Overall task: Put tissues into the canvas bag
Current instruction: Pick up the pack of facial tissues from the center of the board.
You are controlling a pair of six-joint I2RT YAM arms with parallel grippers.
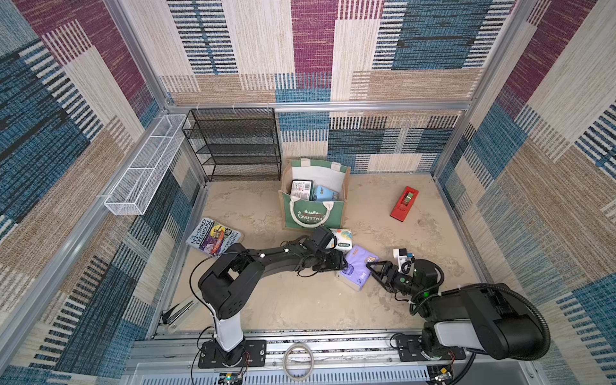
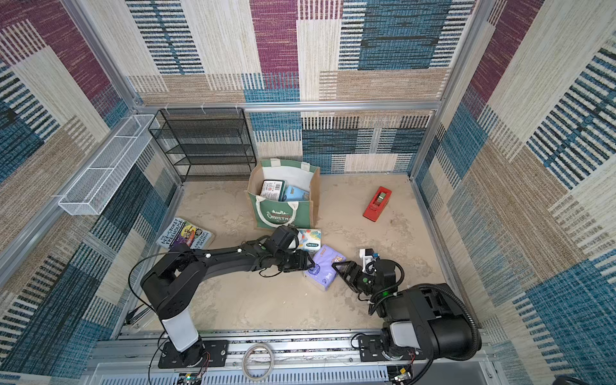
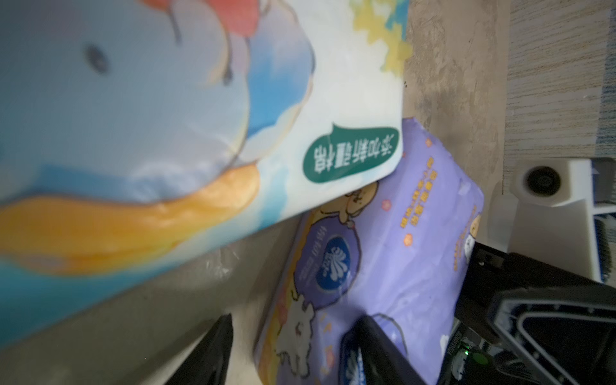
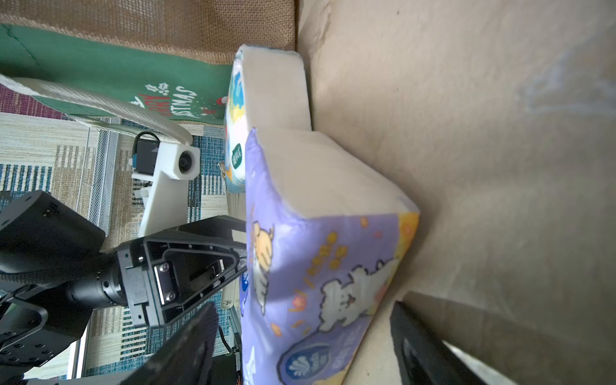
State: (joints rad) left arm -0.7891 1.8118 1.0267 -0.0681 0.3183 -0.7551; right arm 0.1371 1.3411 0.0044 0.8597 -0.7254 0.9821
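Standing upright toward the back of the tan floor (image 1: 300, 306): canvas bag (image 1: 315, 213), mouth open. Inside it, showing above the front rim, a flat green-and-white pack (image 1: 301, 190) and a blue pack (image 1: 324, 193). Elephant pack (image 1: 342, 238) lies on the floor just in front of the bag's green face, partly hidden by the left arm's wrist. Lilac pack (image 1: 358, 266) lies nearer the robot, just beside the elephant pack's corner; cannot tell if they touch. The two arms meet at the lilac pack from opposite ends. Left gripper (image 1: 344, 264): jaws parted, one finger (image 3: 376, 346) over the printed face, the other finger (image 3: 213, 350) beside the pack with bare floor between. Right gripper (image 1: 369, 267): jaws wide apart, a finger on either side of the pack's other end, a gap showing on one side; nothing clamped. The pack rests on the floor. Purple Treehouse book (image 1: 213, 237) well to the left. Red oblong object (image 1: 404, 203) well to the right. Black mesh shelf (image 1: 236, 146) at the back wall, beside the bag.
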